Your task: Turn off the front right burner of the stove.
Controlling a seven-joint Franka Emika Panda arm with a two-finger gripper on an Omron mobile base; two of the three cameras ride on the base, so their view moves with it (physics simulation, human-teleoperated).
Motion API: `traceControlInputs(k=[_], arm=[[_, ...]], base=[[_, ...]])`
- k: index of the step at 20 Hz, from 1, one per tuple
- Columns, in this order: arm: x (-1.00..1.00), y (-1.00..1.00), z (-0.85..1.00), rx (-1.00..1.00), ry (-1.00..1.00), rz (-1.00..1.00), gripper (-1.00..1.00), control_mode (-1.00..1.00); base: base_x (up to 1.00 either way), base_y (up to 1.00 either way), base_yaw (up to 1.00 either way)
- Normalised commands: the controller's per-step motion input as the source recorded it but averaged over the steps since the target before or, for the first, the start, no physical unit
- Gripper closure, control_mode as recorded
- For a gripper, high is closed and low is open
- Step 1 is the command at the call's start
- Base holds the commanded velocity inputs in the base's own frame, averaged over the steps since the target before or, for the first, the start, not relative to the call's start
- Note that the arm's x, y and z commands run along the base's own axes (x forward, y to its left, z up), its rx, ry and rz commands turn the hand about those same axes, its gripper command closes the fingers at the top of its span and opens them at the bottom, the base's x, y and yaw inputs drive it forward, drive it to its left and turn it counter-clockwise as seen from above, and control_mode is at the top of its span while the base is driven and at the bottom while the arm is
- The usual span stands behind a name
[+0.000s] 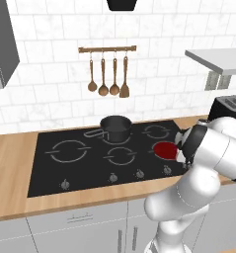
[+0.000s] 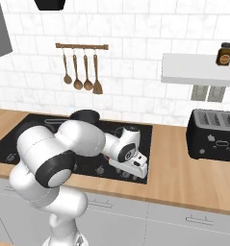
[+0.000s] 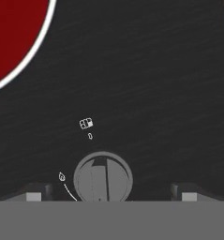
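Front right burner (image 1: 165, 148) glows red. Pincer (image 3: 107, 193) hangs spread, released, straddling the grey knob (image 3: 103, 177) at the stove (image 1: 50, 168) front, presumably ready to twist.

base views: behind arm, left/right, down over the stove (image 1: 90, 163) | hand view: close above a knob (image 3: 103, 177)

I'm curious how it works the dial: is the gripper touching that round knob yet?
Apart. In the hand view the two fingertips stand well to either side of the knob, with bare black stove glass between each tip and it.
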Motion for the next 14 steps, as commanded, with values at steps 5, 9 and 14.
traceControlInputs(k=[5, 9, 14], arm=[[0.03, 0.10, 0.00, 0.00, 0.00, 0.00, -1.00, -1.00], [0.06, 0.22, 0.00, -0.01, 0.00, 0.00, -1.00, -1.00], [0.00, 0.00, 0.00, 0.00, 0.00, 0.00, 1.00, -1.00]], base=[[0.00, 0.00, 0.00], [0.00, 0.00, 0.00], [0.00, 0.00, 0.00]])
